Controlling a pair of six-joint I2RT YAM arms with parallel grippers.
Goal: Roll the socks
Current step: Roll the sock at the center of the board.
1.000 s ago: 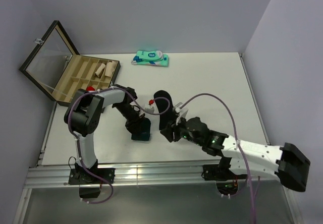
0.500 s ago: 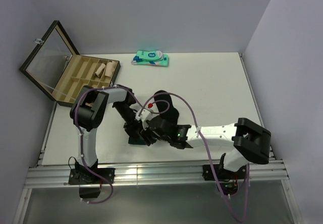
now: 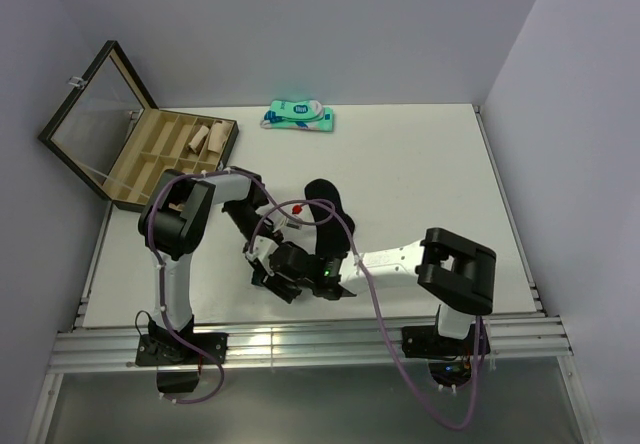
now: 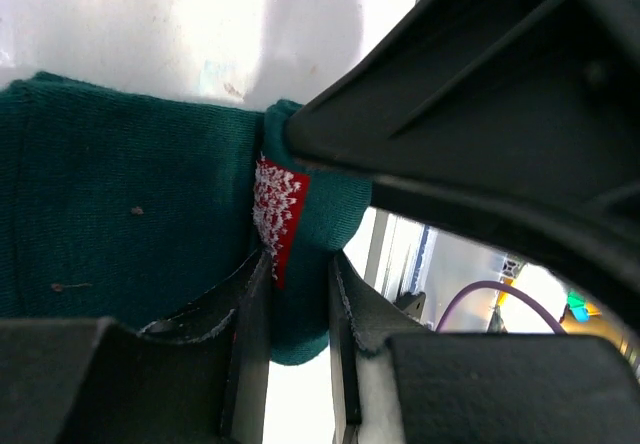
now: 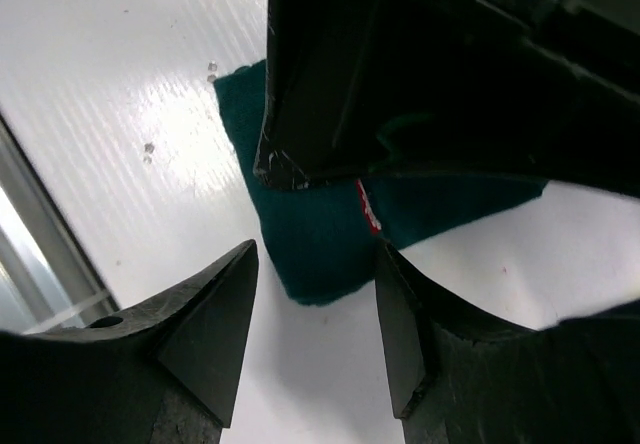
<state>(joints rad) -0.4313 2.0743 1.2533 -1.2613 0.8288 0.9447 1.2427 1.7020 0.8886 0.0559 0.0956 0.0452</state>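
The dark green sock lies on the white table, a red patch showing at its folded end. My left gripper is shut on that folded end, fabric pinched between both fingers. My right gripper hovers open just in front of the same green sock, its fingers apart on either side of the sock's corner and nothing between them. In the top view both grippers crowd together and hide most of the green sock. The plain black sock lies just behind them.
An open wooden case with beige rolled socks stands at the back left. A teal-and-white packaged pair lies at the table's far edge. The metal rail runs along the near edge.
The right arm has swung left across the table, bringing its gripper from right of the socks up against the left gripper, and its jaws have widened. The left gripper has stayed on the green sock.
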